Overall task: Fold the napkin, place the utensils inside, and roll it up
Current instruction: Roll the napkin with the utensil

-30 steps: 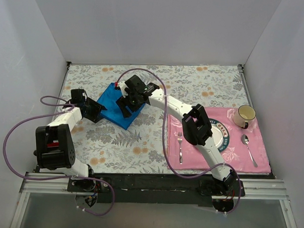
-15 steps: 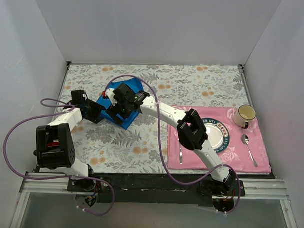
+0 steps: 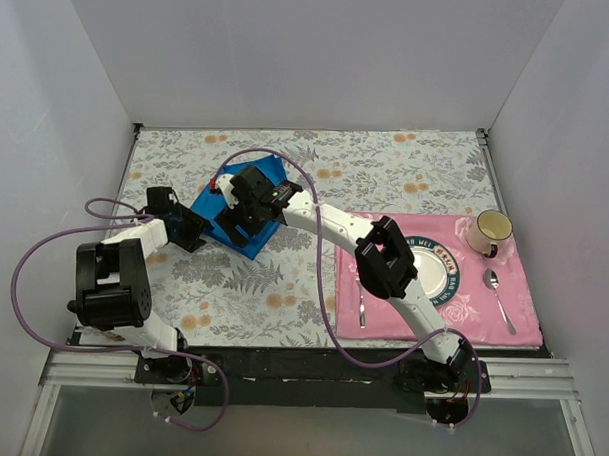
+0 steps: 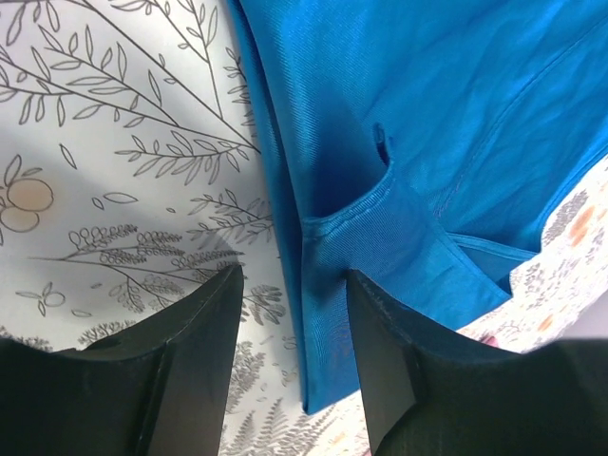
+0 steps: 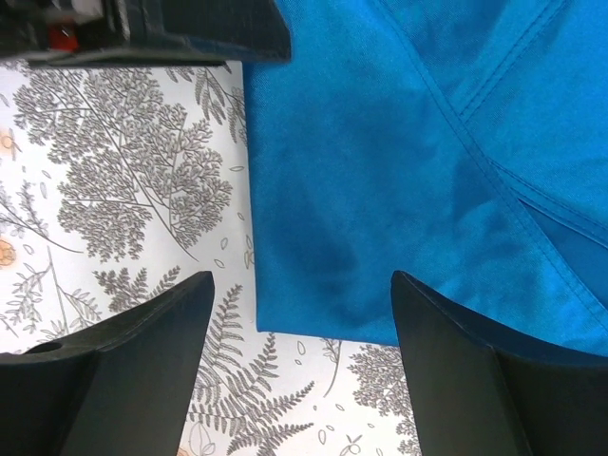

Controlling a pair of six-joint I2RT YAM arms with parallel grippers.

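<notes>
The napkin (image 3: 211, 201) is lying folded on the flowered cloth (image 3: 282, 287), well to the left of the pink mat (image 3: 451, 318) and a little farther back than it. The right claw (image 5: 302, 285) is hanging over the napkin's near edge. Its fingers (image 5: 123, 361) are standing wide apart and gripping nothing, with blue fabric and flowered cloth showing between them. The left claw (image 4: 294, 277) is sitting at the side of the napkin farthest from the mat. Its jaws are standing about half open, straddling a doubled hem. One finger (image 4: 408, 380) seems to be touching the blue fabric, though the wrist view is too close to say whether it is pressing down, and nothing is being pinched.

On the mat, a plate (image 3: 451, 278) is sitting near the middle, partly hidden by the right arm. A fork (image 3: 361, 310) is lying along the mat's left edge. A spoon (image 3: 498, 298) is lying near its right edge, and a cup (image 3: 491, 231) is standing at its far right corner.
</notes>
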